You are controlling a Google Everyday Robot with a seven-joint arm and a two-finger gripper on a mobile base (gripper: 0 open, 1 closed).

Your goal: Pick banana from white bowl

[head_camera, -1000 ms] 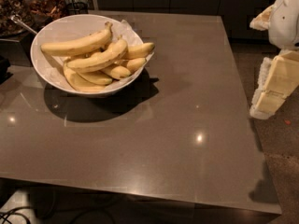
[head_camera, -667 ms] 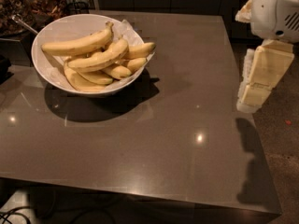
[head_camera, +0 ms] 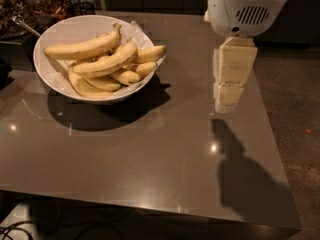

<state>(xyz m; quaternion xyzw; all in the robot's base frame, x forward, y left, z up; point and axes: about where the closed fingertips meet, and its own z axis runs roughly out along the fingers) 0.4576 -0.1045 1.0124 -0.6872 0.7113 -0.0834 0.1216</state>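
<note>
moved left over the counter (head_camera: pixel 150 154), the end effector (head_camera: pixel 232 76), openness unclear, hangs well apart from the banana (head_camera: pixel 107 63), unpicked in the white bowl (head_camera: pixel 75 29).

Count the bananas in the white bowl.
7 visible, all piled in the white bowl: two long ones on top, three short ones at the right, two along the front; more may hide beneath. The gripper hangs over the table's right side.
</note>
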